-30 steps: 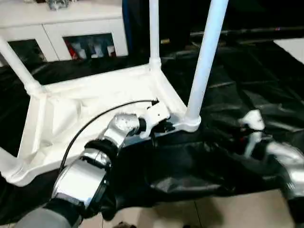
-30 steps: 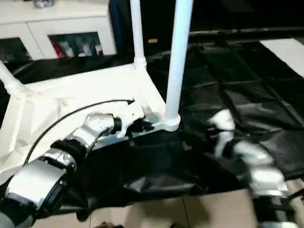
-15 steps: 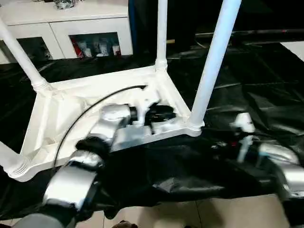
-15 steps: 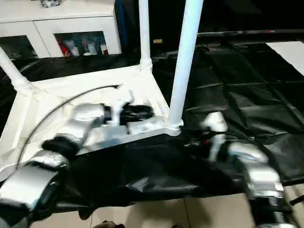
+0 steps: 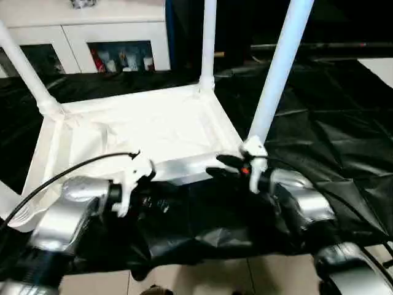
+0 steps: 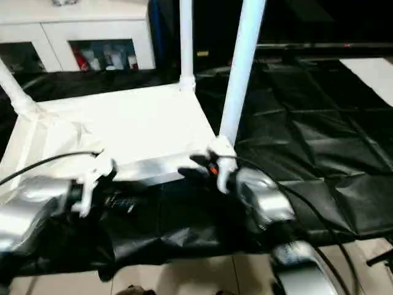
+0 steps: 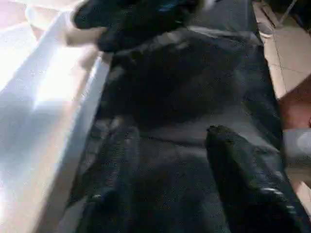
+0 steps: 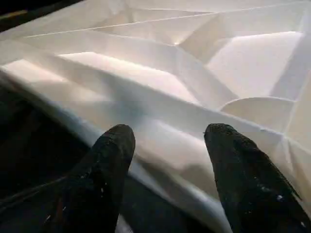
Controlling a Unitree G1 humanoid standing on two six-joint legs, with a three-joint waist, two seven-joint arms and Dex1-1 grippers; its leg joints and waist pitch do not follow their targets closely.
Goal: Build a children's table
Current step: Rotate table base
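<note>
Both claws stand open and hold nothing. Left claw [image 7: 170,160] hangs over the black cloth [image 5: 319,123] of the counter, just beside the near long edge of the tabletop [image 5: 153,126], and its two black fingers [image 7: 243,170] are apart. Right claw [image 8: 167,145] points at the same near edge, close to the near right corner socket [image 5: 252,147]; its fingers [image 8: 109,155] are spread, with the ribbed white plastic seen between them, but I cannot tell if they touch it. The tabletop lies upside down on the counter, ribs up, and its long axis goes from left to right. Three legs are clear to see, all pointing up: near right leg [image 5: 279,67], far right leg [image 5: 209,40] and far left leg [image 5: 24,70], which leans to the left. Their upper ends are cut off by the frame. At the near left corner, something white [image 5: 6,200] shows at the frame edge; it is hard to make out. Behind the counter stands a white cabinet [image 5: 92,31].
</note>
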